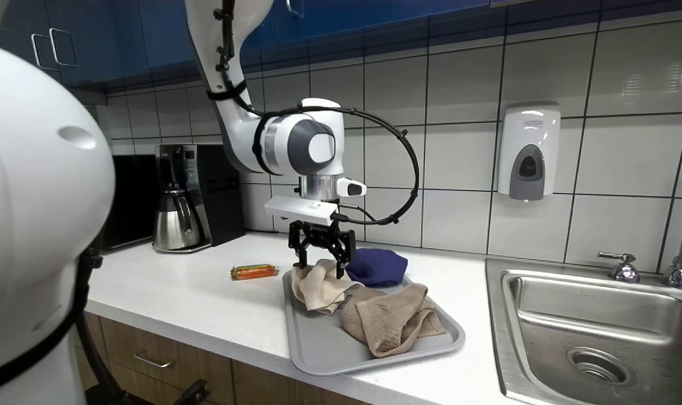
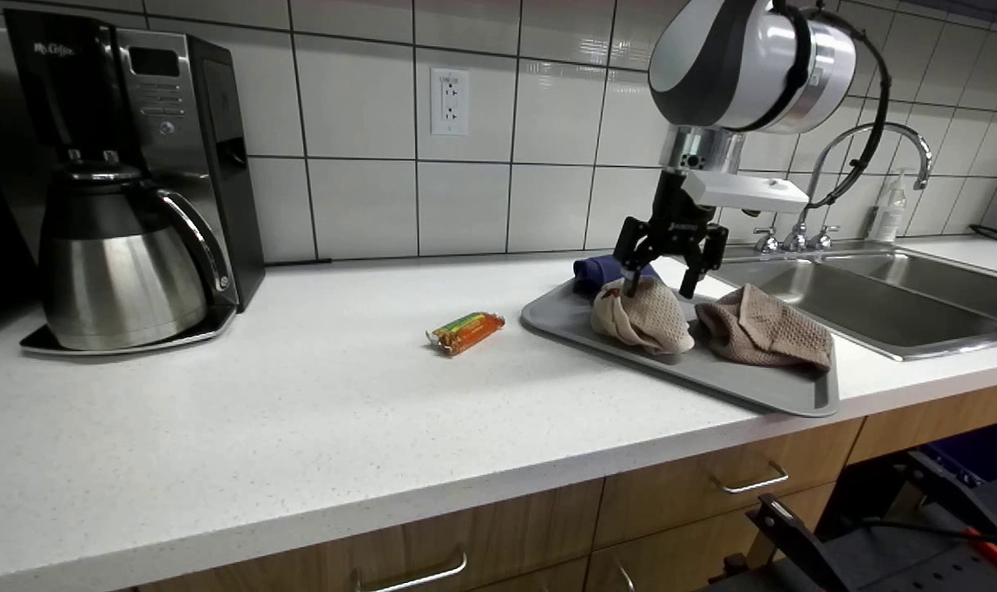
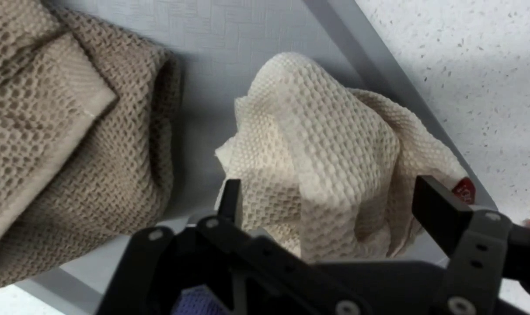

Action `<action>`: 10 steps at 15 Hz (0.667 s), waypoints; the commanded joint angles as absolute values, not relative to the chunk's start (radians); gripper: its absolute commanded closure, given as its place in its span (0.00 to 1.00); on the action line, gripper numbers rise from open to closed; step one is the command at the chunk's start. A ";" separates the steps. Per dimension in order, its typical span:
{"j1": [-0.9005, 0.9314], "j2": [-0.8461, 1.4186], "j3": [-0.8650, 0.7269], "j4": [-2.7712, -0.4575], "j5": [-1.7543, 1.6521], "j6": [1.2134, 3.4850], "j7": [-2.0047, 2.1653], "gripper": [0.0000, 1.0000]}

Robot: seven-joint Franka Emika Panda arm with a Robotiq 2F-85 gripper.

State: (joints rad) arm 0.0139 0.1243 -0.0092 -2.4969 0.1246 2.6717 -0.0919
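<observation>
My gripper (image 3: pixel 330 197) points down, open, over a crumpled cream waffle cloth (image 3: pixel 326 144). In the wrist view that cloth fills the gap between the two fingers, and its red tag (image 3: pixel 464 191) shows beside the right fingertip. Whether the fingers touch it I cannot tell. Both exterior views show the gripper (image 1: pixel 321 269) just above the cream cloth (image 2: pixel 642 321). A brown cloth (image 1: pixel 391 318) lies folded over itself on the same grey tray (image 1: pixel 318 343). At the tray's wall-side end is a bunched purple cloth (image 1: pixel 377 267), mostly hidden behind the gripper in the wrist view.
An orange and green snack packet (image 2: pixel 470 330) lies on the white counter (image 2: pixel 301 427) beside the tray. A coffee maker with a steel carafe (image 2: pixel 124 271) stands at the far end. Across the tray is a steel sink (image 1: pixel 498 337), with a soap dispenser (image 1: pixel 529 149) on the wall.
</observation>
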 commanded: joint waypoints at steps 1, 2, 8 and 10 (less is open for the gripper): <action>0.000 0.167 0.007 -2.475 0.124 2.692 -0.121 0.00; -0.001 0.178 0.007 -2.472 0.124 2.695 -0.121 0.00; -0.007 0.234 0.010 -2.442 0.120 2.711 -0.121 0.00; -0.009 0.256 0.015 -2.425 0.126 2.713 -0.124 0.00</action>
State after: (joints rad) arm 0.0137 0.2196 -0.0075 -2.4621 0.1246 2.7046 -0.1000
